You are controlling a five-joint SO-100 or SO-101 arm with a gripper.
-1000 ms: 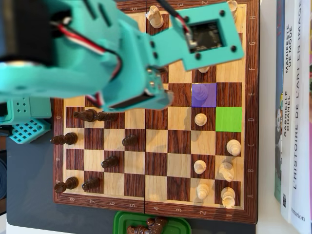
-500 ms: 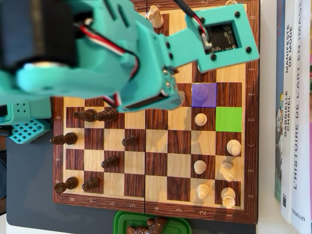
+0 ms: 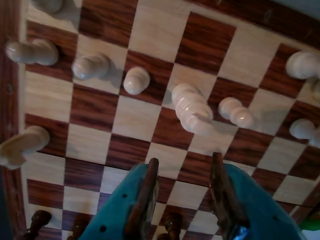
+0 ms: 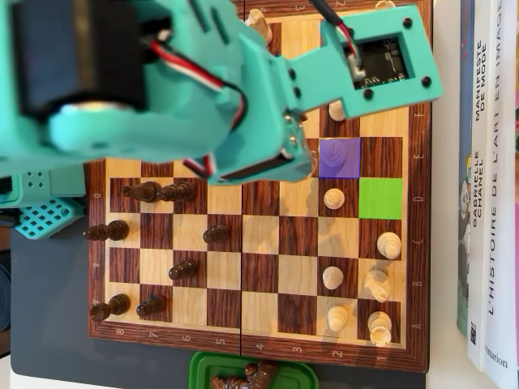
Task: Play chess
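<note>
A: While the arm (image 4: 162, 89) hangs over the upper part of the chessboard (image 4: 259, 340) in the overhead view, what does the gripper (image 3: 182, 172) show?

B: Wrist view: both teal jaws enter from the bottom edge, spread apart, nothing between them. A light square and a dark square of the board show through the gap.

A: Nearest piece?

B: Tall white piece (image 3: 192, 110), just beyond the fingertips and in line with the gap. It is apart from both jaws, no contact. A white pawn (image 3: 236, 112) stands just beside it, further right.

A: Other white pieces from the gripper?

B: Beyond and to the left: a small pawn (image 3: 136, 80), then another piece (image 3: 91, 66), then one near the board's edge (image 3: 31, 51). One more white piece (image 3: 22, 145) sits far left, level with the fingertips. Far right, two pieces partly cut by the frame (image 3: 302, 65).

A: Dark pieces?

B: Behind the fingertips, at the bottom edge of the wrist view, a few dark tops (image 3: 37, 220). Type cannot be told.

A: Overhead notes?

B: The arm hides the gripper there. A purple square (image 4: 339, 157) and a green square (image 4: 379, 198) are marked on the board, lying diagonally adjacent, with a white pawn (image 4: 333, 197) below the purple one. Green tray (image 4: 203, 369) with dark pieces at the bottom edge; books (image 4: 486, 178) on the right.
</note>
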